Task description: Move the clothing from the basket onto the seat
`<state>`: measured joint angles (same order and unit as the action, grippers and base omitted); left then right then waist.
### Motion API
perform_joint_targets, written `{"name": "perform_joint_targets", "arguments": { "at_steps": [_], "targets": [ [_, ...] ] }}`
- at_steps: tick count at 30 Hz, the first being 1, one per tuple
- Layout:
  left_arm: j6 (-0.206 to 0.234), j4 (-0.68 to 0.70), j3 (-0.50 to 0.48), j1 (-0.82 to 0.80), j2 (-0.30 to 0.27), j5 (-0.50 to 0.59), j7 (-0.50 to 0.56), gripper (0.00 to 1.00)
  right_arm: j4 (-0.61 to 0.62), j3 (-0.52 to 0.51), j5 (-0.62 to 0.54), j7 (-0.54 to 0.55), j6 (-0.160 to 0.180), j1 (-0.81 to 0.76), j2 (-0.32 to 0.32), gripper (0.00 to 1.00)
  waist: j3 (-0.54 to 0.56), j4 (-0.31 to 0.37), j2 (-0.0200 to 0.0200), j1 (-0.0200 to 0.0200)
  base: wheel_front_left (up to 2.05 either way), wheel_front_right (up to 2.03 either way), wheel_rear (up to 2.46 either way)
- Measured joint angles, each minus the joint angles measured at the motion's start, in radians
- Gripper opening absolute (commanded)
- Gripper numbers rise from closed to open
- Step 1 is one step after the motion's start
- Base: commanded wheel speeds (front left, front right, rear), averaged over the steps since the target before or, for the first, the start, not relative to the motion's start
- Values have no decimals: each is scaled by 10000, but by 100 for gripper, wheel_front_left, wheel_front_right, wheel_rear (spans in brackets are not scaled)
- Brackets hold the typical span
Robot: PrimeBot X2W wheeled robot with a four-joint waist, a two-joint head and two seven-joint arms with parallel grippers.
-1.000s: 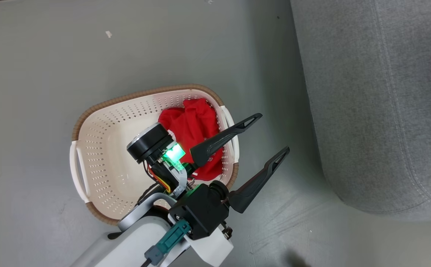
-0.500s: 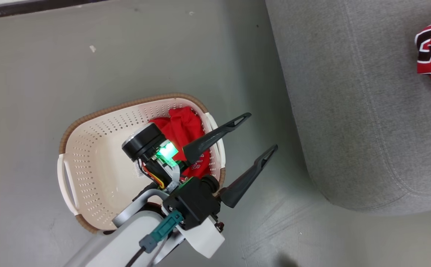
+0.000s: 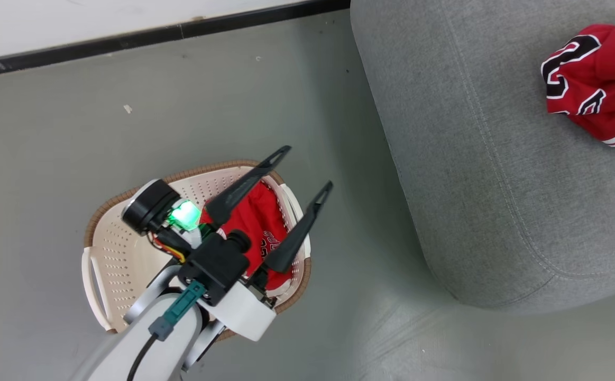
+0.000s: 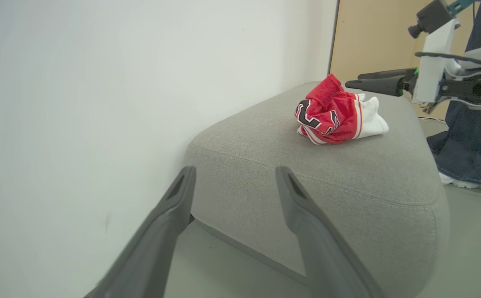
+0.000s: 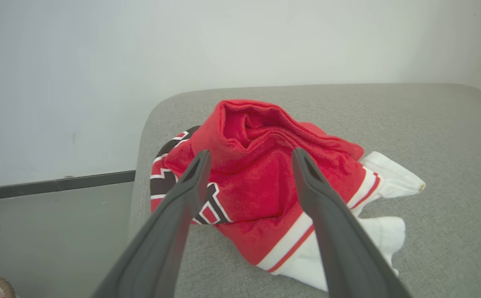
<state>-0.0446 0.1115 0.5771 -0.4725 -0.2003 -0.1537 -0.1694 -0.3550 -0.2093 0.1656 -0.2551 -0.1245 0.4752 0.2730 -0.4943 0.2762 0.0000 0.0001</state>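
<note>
Two red pieces: one on the seat, one left in the basket

Head view: one jersey (image 3: 587,90) lies crumpled on the grey seat (image 3: 471,185) out at 2 o'clock, clipped by the frame edge. One pair of shorts (image 3: 257,222) sits in the single basket (image 3: 117,264) at 8 o'clock, half hidden under the left gripper (image 3: 306,168), lettering too small to read. Left gripper's spread wide above the shorts, gripping nothing. The right gripper (image 5: 250,153) is spread wide too, aimed at the jersey with nothing pinched; can't tell if the tips touch cloth. A second ago the jersey wasn't in shot (camera swung), and one left finger hung outside the basket; now both sit over it.
</note>
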Motion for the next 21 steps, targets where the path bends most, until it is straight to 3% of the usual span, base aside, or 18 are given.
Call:
{"name": "perform_joint_targets", "arguments": {
  "at_steps": [21],
  "targets": [
    [1609, -1262, -2604, 2130, -207, -1225, -752, 100, 1440, 2050, -445, 0, 2, -373, -1118, 100, 1748, -635, 0, 0, 0, 0, 0]
  ]
}}
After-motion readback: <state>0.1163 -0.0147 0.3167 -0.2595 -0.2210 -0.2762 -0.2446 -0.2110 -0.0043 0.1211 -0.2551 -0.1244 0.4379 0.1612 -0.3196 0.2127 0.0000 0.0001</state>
